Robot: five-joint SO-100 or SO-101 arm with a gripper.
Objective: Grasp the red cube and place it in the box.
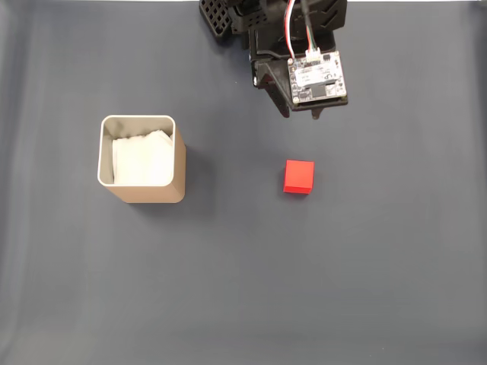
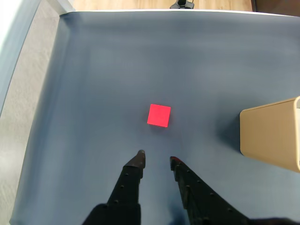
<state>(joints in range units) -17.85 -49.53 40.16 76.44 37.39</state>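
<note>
Dark grey mat [image 1: 228,289]; gripper [image 2: 156,161], fingers slightly parted and empty, approaches the red cube [image 2: 159,115] mid-mat; next, widen, descend, straddle it.

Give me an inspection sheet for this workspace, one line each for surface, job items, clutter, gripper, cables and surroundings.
Surface: dark grey mat, bare and flat.
Job's things: red cube lying free on the mat; box upright, white lining inside, apart from the cube.
Clutter: nothing seen.
Grippers: gripper open, fingers short of the cube, nothing held.
Cables: red, white and black wires to a circuit board on the arm.
Surroundings: wooden floor strip beyond the mat in the wrist view.
</note>
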